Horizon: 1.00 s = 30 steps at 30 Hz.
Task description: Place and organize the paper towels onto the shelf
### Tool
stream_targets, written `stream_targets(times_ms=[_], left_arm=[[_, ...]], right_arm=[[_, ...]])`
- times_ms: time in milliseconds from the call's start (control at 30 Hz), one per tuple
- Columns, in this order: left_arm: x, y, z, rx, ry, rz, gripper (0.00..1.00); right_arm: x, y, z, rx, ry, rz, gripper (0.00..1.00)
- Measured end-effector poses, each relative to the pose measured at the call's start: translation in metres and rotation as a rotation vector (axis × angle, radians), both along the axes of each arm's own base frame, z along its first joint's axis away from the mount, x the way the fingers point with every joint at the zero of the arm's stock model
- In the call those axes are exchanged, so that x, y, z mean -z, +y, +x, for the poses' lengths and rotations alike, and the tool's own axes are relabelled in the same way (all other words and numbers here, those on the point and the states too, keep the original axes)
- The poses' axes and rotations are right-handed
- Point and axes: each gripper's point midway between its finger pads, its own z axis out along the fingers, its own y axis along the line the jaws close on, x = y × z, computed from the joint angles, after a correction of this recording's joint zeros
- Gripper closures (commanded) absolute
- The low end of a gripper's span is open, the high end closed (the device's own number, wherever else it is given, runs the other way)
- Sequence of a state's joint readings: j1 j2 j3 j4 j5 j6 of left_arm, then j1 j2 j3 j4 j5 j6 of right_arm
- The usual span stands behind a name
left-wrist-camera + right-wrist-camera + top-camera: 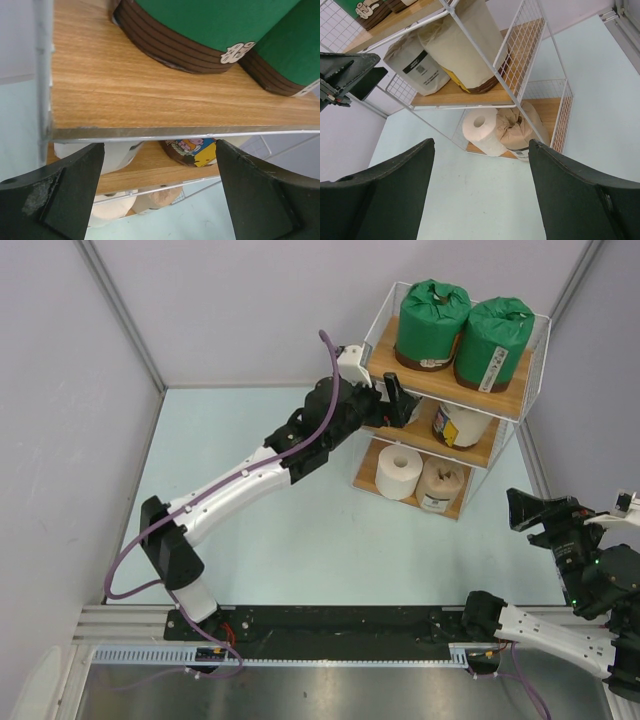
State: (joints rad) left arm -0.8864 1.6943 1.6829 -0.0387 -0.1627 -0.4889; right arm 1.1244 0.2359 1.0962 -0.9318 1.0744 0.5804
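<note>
Your left gripper (400, 400) is up at the left end of the three-tier rack of light brown wooden boards in a white wire frame (385, 352), level with the middle board. Its jaws are spread wide with nothing between them. In the left wrist view, the front edge of the top board runs across the gap between the two black fingers (65, 195).

All six paper towel rolls stand upright on the rack, two to a board. On the top board you have the two green-wrapped rolls with brown banded bases, the left one (432, 322) and the right one (493, 343), side by side and close together. On the middle board the white-wrapped roll with a barcode label (415, 62) stands a small gap away from the cream roll with yellow and brown print at its base (465, 45). From above, the white-wrapped roll is mostly hidden behind your left gripper, and it seems to sit just beyond the fingertips rather than between them. On the bottom board the bare white roll (400, 472) touches the tan roll in crinkled paper (441, 483).

Your right gripper (530, 510) hangs over the pale green table (300, 530), well apart from the rack on its near right side. It faces the rack with its jaws held wide and holds nothing.
</note>
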Motion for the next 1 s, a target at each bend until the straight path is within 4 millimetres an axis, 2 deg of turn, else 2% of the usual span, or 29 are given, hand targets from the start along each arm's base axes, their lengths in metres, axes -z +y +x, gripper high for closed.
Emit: stream_targets(times_ms=[233, 367, 533, 633, 733, 800, 900, 1000], left_arm=[[-0.004, -0.004, -0.007, 0.046, -0.019, -0.040, 0.00], [0.000, -0.002, -0.020, 0.095, -0.021, -0.048, 0.00], [-0.004, 0.004, -0.048, 0.196, -0.041, -0.074, 0.00], [-0.009, 0.013, -0.075, 0.296, -0.068, -0.111, 0.00], [-0.005, 0.034, -0.099, 0.374, -0.074, -0.157, 0.02], [0.000, 0.058, -0.103, 0.380, -0.074, -0.191, 0.04], [0.014, 0.104, -0.085, 0.301, -0.062, -0.226, 0.10], [0.025, 0.148, -0.055, 0.190, -0.042, -0.254, 0.18]], right_arm=[[0.002, 0.000, 0.000, 0.000, 0.007, 0.000, 0.20], [0.004, 0.000, -0.001, -0.003, 0.012, -0.002, 0.20], [0.005, 0.000, -0.001, -0.001, 0.014, -0.004, 0.20], [0.005, 0.000, -0.001, -0.001, 0.015, -0.005, 0.20], [0.006, 0.000, -0.001, 0.000, 0.017, -0.009, 0.20], [0.006, 0.000, -0.001, 0.000, 0.019, -0.007, 0.20], [0.007, -0.001, -0.001, 0.002, 0.021, -0.006, 0.20], [0.007, -0.001, -0.001, 0.003, 0.022, -0.001, 0.20]])
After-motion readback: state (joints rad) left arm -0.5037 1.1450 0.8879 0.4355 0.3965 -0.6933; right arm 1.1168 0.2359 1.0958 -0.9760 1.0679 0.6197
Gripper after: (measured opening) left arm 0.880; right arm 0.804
